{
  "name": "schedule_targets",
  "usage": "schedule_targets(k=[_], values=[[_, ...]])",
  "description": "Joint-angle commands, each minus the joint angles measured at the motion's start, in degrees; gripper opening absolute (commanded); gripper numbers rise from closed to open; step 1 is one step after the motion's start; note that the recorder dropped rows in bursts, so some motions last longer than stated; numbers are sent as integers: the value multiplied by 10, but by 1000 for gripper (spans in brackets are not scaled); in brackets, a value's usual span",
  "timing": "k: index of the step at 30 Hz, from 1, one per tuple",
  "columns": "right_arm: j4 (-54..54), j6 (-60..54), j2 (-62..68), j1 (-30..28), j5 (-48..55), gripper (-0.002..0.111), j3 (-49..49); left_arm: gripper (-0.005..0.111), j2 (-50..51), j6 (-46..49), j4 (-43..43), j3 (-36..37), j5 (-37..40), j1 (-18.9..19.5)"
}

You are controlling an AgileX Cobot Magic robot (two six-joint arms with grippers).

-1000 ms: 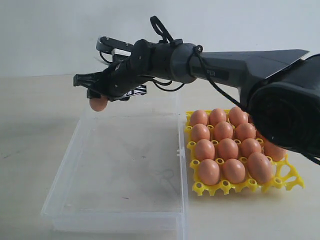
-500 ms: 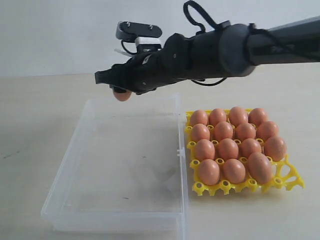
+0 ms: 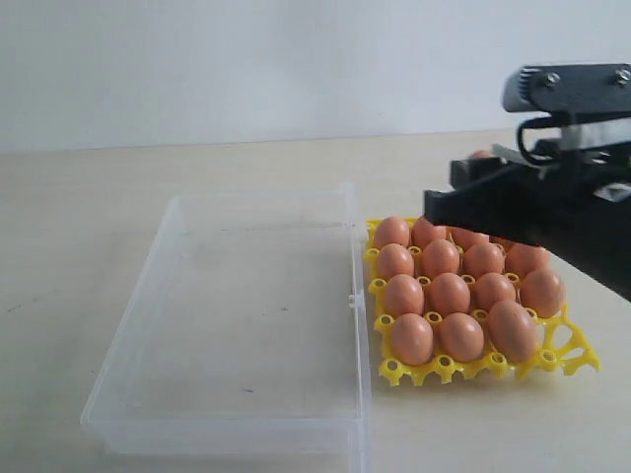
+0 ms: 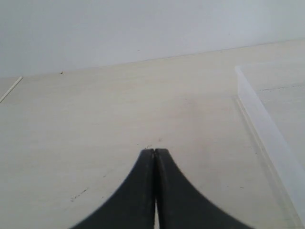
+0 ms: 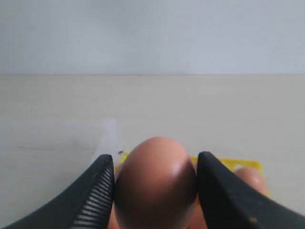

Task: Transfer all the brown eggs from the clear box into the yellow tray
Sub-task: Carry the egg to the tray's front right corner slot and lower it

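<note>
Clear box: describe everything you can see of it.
The clear box is a shallow, rectangular container of transparent, slightly hazy plastic, with low walls, rounded corners and a small latch on the long side facing the tray. It lies flat and open-topped on the table. No eggs are inside, and only faint marks show on its floor. Its latch side runs close beside the tray, but whether they touch cannot be told.

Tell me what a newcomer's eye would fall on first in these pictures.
The yellow tray, just right of the clear box, is packed with brown eggs. Above the tray's far rows, the right gripper is closed on one more egg. The clear box has no eggs in it.
</note>
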Motion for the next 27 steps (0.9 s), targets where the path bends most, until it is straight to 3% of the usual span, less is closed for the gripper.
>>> schedule_targets(k=[1, 12, 27], values=[[109, -80, -61, -3, -61, 0, 71, 0, 0, -2, 1, -2, -8, -1], [188, -97, -66, -25, -66, 0, 126, 0, 0, -2, 1, -2, -8, -1], [174, -90, -16, -93, 37, 0, 108, 0, 0, -2, 1, -2, -8, -1]])
